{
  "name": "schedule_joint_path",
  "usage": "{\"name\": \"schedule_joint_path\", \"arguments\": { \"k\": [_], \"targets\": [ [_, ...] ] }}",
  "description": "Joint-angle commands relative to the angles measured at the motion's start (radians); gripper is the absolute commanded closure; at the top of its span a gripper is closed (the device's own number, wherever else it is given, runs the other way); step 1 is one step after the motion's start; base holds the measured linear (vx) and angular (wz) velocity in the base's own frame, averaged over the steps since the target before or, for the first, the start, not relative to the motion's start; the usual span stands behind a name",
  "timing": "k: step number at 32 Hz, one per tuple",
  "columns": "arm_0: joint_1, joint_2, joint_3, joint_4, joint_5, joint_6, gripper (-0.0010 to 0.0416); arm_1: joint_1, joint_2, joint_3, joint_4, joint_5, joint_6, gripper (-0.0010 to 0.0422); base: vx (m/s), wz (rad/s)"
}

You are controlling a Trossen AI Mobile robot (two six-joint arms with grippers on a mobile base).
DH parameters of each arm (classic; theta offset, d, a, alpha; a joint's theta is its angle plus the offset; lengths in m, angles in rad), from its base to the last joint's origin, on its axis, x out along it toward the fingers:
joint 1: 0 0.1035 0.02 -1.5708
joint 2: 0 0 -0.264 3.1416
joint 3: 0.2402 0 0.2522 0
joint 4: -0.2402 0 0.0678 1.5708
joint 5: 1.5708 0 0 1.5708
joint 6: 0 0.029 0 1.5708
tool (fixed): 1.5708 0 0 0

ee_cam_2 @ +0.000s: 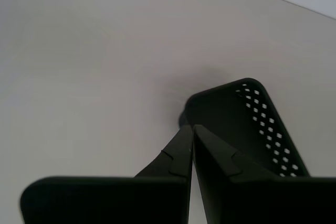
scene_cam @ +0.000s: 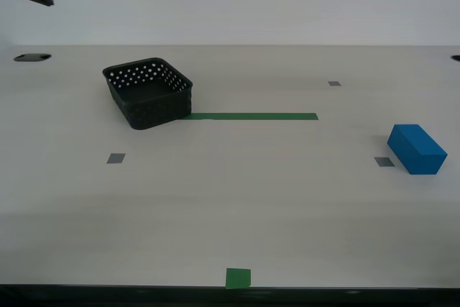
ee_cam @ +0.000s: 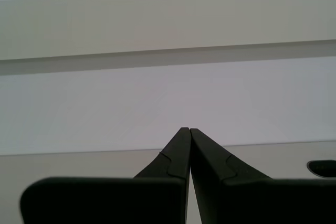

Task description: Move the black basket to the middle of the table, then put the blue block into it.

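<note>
Both claws pinched closed and empty, my second claw (ee_cam_2: 190,129) above basket (scene_cam: 148,93); block (scene_cam: 417,149) near desk (scene_cam: 237,199) edge.

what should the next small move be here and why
Probably open my second gripper and lower it toward the black basket. Its jaws are shut, above the basket's near wall, and the basket sits at the green tape strip's end, the exterior view's left of the table's middle.
</note>
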Motion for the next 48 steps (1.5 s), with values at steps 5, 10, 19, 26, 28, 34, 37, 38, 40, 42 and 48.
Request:
{"name": "schedule_joint_path", "arguments": {
  "k": [5,10,19,26,28,34,37,38,40,42,48],
  "targets": [
    [0.0,0.0,0.001,-0.061,-0.001,0.003,0.0405,-0.004,0.232,0.101,-0.015,0.048,-0.055,0.0412,0.0,0.0],
    [0.003,0.0,0.001,-0.081,-0.001,0.003,0.0405,-0.017,0.399,0.156,-0.044,0.051,-0.052,0.0412,0.0,0.0],
    [0.006,0.0,0.001,-0.101,-0.001,0.004,0.0405,-0.093,0.566,0.223,-0.042,0.048,-0.066,0.0387,0.0,0.0],
    [0.007,0.0,0.001,-0.103,-0.002,0.004,0.0405,-0.098,0.565,0.267,-0.064,0.062,-0.103,0.0287,0.0,0.0],
    [0.007,0.002,0.001,-0.103,-0.001,0.004,0.0405,-0.102,0.565,0.278,-0.087,0.079,-0.113,0.0247,0.0,0.0],
    [0.007,0.002,0.001,-0.103,-0.001,0.004,0.0405,-0.113,0.566,0.277,-0.122,0.106,-0.115,0.0178,0.0,0.0],
    [0.008,0.002,0.001,-0.103,-0.001,0.006,0.0405,-0.139,0.566,0.277,-0.121,0.071,-0.129,0.0173,0.0,0.0],
    [0.008,0.002,0.001,-0.103,-0.001,0.006,0.0405,-0.145,0.566,0.277,-0.121,0.056,-0.132,0.0174,0.0,0.0],
    [0.009,0.002,0.001,-0.103,-0.001,0.007,0.0405,-0.179,0.566,0.277,-0.12,0.003,-0.14,0.0185,0.0,0.0],
    [0.01,0.002,0.001,-0.103,-0.001,0.008,0.0406,-0.204,0.566,0.277,-0.118,-0.031,-0.142,0.0192,0.0,0.0],
    [0.011,0.002,0.001,-0.103,-0.001,0.009,0.0406,-0.238,0.566,0.275,-0.119,-0.05,-0.173,0.018,0.0,0.0]
  ]
}}
